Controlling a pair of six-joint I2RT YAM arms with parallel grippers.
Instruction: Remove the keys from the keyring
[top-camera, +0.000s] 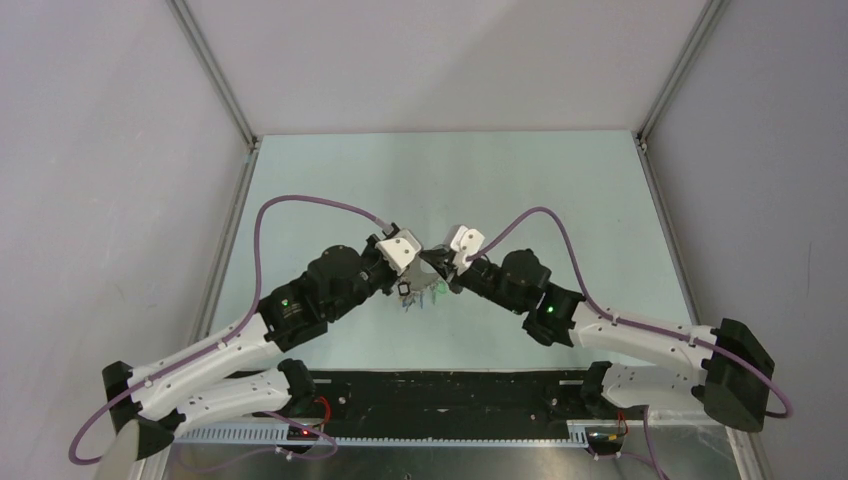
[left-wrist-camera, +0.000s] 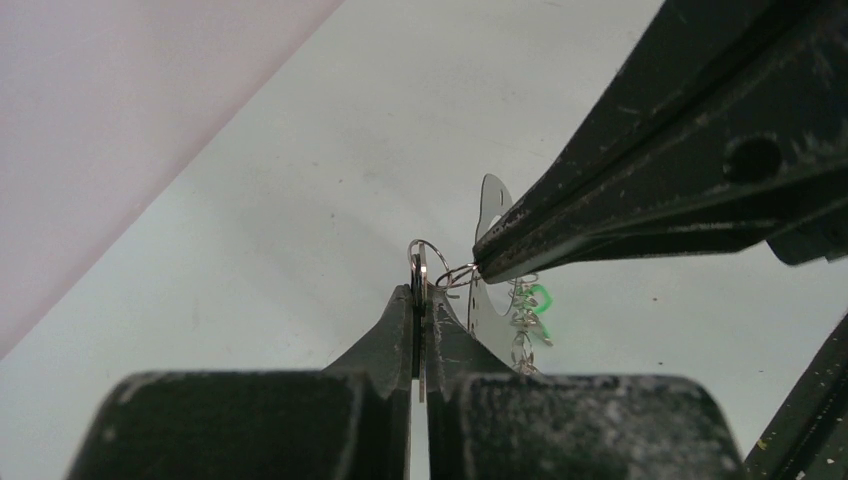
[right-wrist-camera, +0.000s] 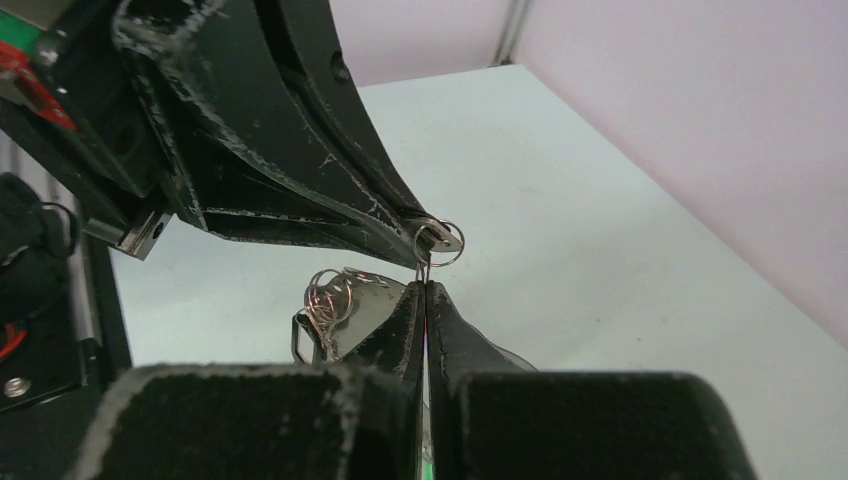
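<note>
Both grippers meet tip to tip above the middle of the table. My left gripper (top-camera: 422, 268) (left-wrist-camera: 420, 292) is shut on a flat silver key (left-wrist-camera: 421, 268) seen edge-on, with a small wire ring (left-wrist-camera: 455, 275) through its head. My right gripper (top-camera: 442, 266) (right-wrist-camera: 427, 287) is shut on that small wire ring (right-wrist-camera: 441, 240), right against the left fingertips (right-wrist-camera: 385, 215). The other keys (top-camera: 420, 296) hang below in a bunch: a silver plate (left-wrist-camera: 490, 210), a chain with a green piece (left-wrist-camera: 540, 298) and looped rings (right-wrist-camera: 330, 295). Part of a thin dark loop (right-wrist-camera: 297, 340), seemingly the keyring, shows beside them.
The pale green table (top-camera: 560, 200) is bounded by grey walls and metal rails on both sides. A black strip (top-camera: 450, 395) with the arm bases runs along the near edge. Purple cables (top-camera: 300, 205) arc over both arms.
</note>
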